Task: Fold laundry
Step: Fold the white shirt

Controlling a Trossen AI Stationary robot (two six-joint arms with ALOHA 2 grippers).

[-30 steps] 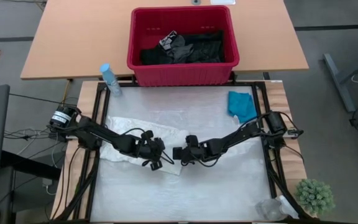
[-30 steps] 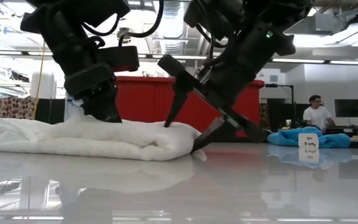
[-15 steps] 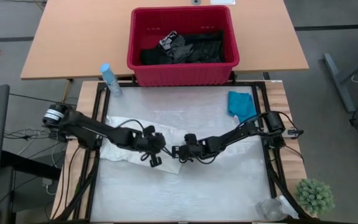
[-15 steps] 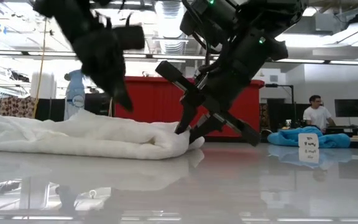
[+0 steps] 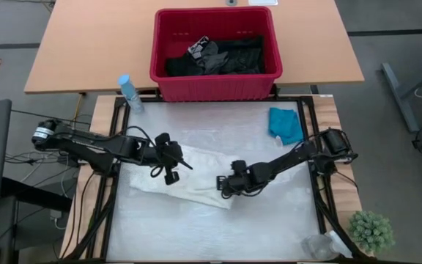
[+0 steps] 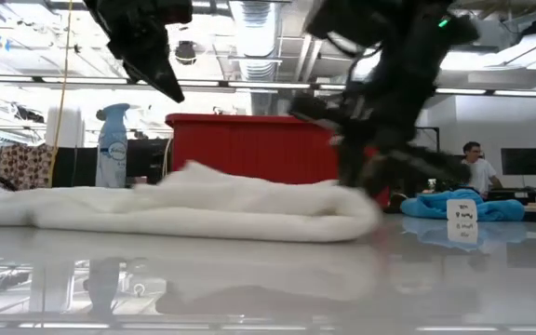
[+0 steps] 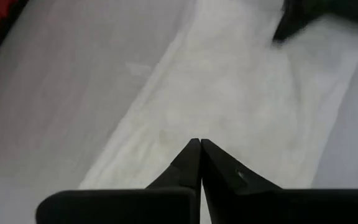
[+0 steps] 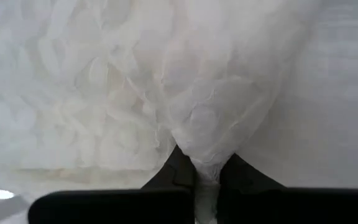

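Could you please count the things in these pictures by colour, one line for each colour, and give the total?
White: 1, the lacy garment, pinched by the right pincer.
Teal: 1, the small garment.
Black or dark grey: 1 heap of clothes; pieces cannot be separated.
Red: 1, the basket.
Pale blue: 1, the spray bottle.
Total: 5.

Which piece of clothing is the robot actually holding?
The white garment spread mid-table: the right gripper pinches its edge. The teal one lies untouched, and the dark clothes sit in the basket.
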